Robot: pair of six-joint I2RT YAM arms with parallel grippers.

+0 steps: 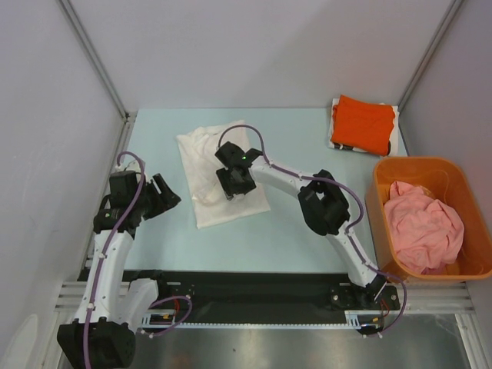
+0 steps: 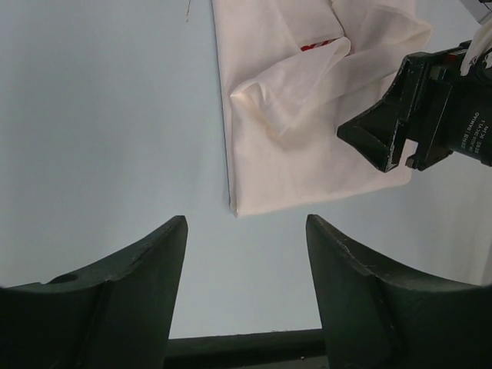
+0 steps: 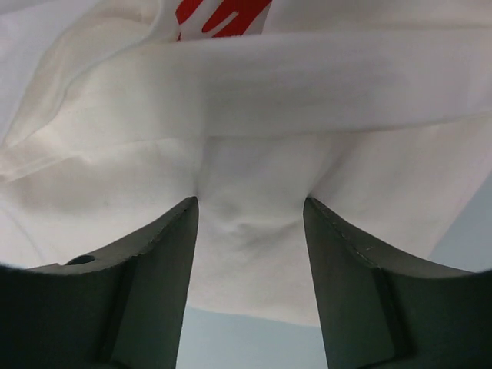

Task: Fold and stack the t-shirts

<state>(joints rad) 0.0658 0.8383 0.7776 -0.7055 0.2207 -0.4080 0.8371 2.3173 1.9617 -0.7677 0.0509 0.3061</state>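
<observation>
Top external view: at least two shirts folded, one mid-fold, one untouched

On the left, the left gripper hangs over the bare table. Its jaws are apart and empty, near the white t-shirt's near-left corner. The white t-shirt lies mid-table, narrowed to a strip with a loose sleeve flap across it, so I judge it partly folded. The right gripper stands on the shirt's near half with its jaws spread, tips pressed into the cloth but not closed on it. Far right, the orange t-shirt lies folded on another folded one. The pink t-shirt sits crumpled in the basket, not yet begun.
</observation>
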